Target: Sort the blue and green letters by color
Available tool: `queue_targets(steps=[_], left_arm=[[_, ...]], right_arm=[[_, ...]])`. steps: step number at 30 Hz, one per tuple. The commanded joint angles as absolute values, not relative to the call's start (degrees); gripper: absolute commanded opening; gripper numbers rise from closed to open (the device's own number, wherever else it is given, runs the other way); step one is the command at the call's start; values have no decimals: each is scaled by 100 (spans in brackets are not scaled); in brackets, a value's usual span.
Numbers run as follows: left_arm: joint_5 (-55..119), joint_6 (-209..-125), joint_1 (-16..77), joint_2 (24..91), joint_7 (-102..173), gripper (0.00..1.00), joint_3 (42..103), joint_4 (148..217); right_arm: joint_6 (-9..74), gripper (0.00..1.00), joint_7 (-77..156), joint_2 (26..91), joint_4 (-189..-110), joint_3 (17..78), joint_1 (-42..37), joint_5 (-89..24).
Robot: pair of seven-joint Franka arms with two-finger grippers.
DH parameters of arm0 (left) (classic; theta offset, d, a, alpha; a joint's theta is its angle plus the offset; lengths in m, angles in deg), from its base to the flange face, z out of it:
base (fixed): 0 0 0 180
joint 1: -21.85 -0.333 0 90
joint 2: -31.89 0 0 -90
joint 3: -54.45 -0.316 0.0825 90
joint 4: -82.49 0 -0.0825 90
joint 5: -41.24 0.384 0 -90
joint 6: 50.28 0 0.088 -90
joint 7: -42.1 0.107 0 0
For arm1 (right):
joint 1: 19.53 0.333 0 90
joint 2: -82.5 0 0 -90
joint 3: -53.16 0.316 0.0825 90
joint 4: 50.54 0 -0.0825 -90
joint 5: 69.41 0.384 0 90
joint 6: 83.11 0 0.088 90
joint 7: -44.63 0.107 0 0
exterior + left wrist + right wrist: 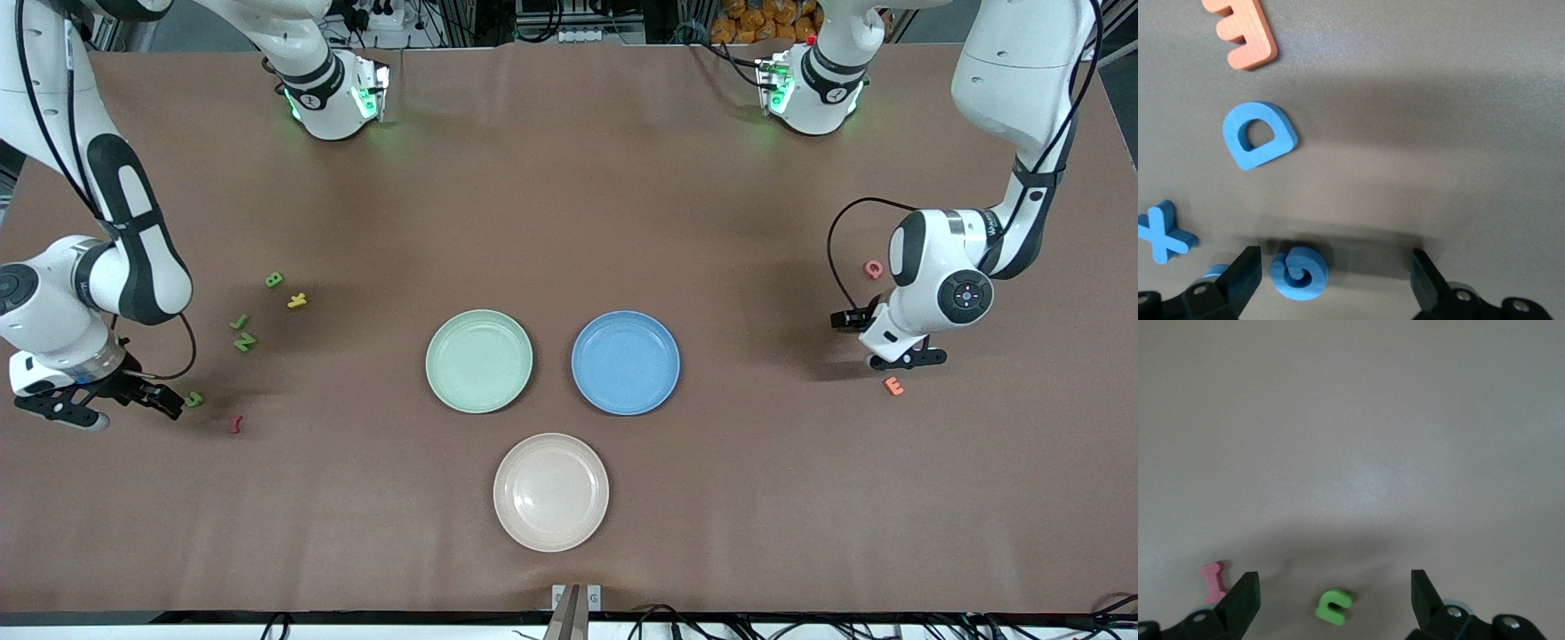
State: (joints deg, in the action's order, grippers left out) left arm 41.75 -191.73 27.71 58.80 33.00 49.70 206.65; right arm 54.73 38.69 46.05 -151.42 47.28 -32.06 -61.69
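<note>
Right gripper (173, 402), at the right arm's end of the table, is low over the cloth with jaws apart and empty. A green J-like letter (193, 399) lies just off its fingertips; in the right wrist view the same piece (1333, 607) sits between the two fingers, about midway, so a short descent should bracket it. A dark red letter (236, 424) lies just beside, nearer the front camera. The other green letters, B (274, 280), L-like (239, 322) and N (244, 341), sit farther from the camera, with a yellow letter (297, 300) among them.

Centre: green plate (479, 361), blue plate (626, 363) and beige plate (551, 492), all bare.

Left gripper (1331, 280) is low by the orange E (893, 385), jaws apart and empty. The blue G (1299, 273) lies between its fingers, close to one. Blue D (1259, 135) and X (1163, 231) lie apart from it, outside the jaws. A pink Q (874, 268) sits farther from the camera.

Judgement: each arm is placed on its own colour; neither grasp is made yet.
</note>
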Motion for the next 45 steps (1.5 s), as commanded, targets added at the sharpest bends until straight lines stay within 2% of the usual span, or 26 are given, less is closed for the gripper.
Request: queue_targets(steps=[1,18,21,25,28,30,32,45], left_arm=[[4028,-19311,2792,5747,3217,100,5005,20879],[4028,-19363,2792,5721,3217,100,5005,20958],[4028,-19363,2792,5721,3217,78,5005,20958],[4028,-19372,2792,5729,3217,57,5005,20958],[4028,-19372,2783,5729,3217,45,5005,20958],[4028,-19372,2783,5729,3217,42,5005,20950],[4028,-19372,2783,5729,3217,32,5005,20950],[4028,-19328,2950,5501,2910,23,5057,20792]], right_arm=[[5575,100,3769,4225,-14836,4789,-3271,-6062],[5769,99,3883,4119,-14845,4780,-3078,-6062],[5795,98,3962,4102,-14845,4780,-3008,-6062],[5900,98,3988,4049,-14863,4771,-2964,-6071],[5927,98,3989,4040,-14863,4754,-2955,-6088],[5936,98,3989,4023,-14871,4745,-2955,-6097],[5944,98,3980,4022,-14871,4745,-2955,-6106],[6050,95,3953,4049,-14985,4736,-3043,-6247]])
